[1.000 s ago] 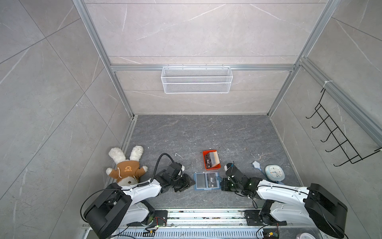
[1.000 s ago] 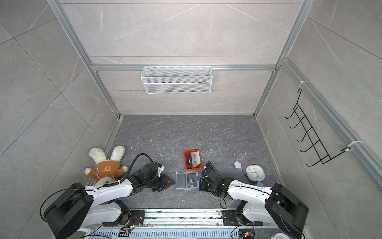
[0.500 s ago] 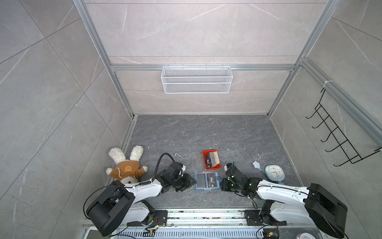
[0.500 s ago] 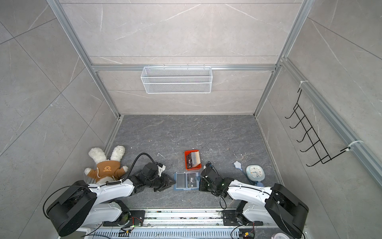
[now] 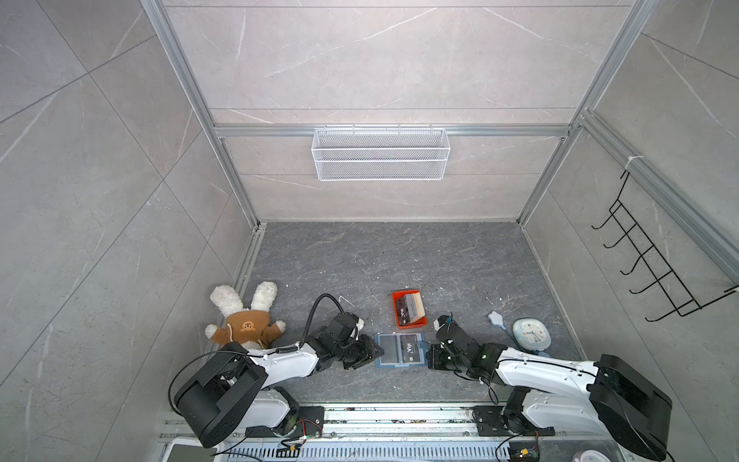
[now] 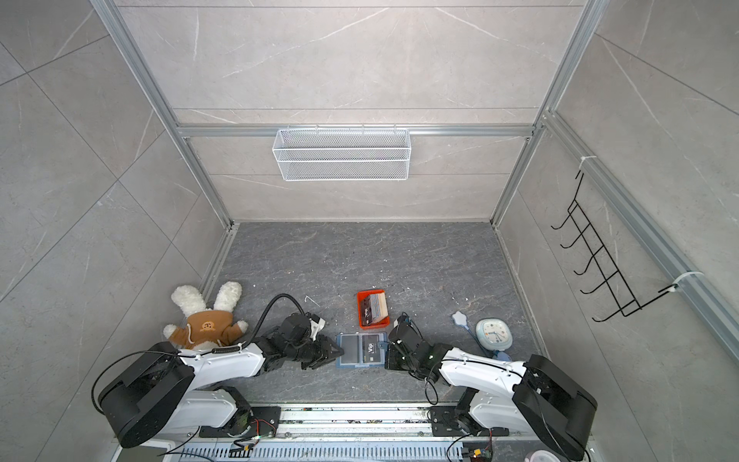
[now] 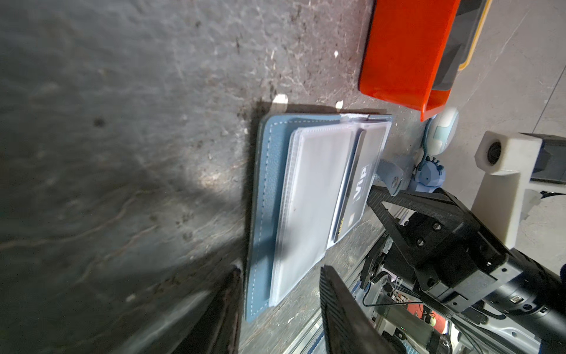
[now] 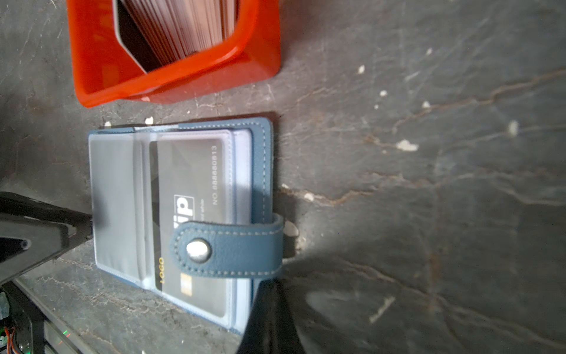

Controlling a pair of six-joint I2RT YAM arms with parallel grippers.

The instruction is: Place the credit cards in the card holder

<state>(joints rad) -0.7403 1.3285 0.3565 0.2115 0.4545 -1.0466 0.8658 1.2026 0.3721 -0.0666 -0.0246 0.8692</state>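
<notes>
The cards point(image 5: 408, 310) stand in the tray point(image 5: 394, 304), 12 o'clock of the open holder point(image 5: 390, 350). I reckon them thin, stiff and slick, so I'd pinch one top edge. Left gripper point(image 5: 374, 352) gapes at 9; right gripper point(image 5: 431, 355) closed, empty, at 3.

Credit cards point(image 8: 183, 27): the stack in the orange tray point(image 8: 183, 82) is cut off by the frame edge in both wrist views, and its print is too small to read in both top views.

Card point(image 8: 190, 171) in the card holder point(image 8: 263, 147): lettering partly covered by the snap tab point(image 8: 232, 248).

Left gripper point(image 7: 280, 272): fingers point(image 7: 340, 306) blurred and cut off; contact with the card holder cannot be told.

Right gripper point(image 8: 269, 318): only a dark wedge shows in its wrist view.

Small blue item point(image 6: 500, 355) near the clock point(image 6: 494, 333): partly behind the right arm point(image 6: 480, 372), unidentifiable.
</notes>
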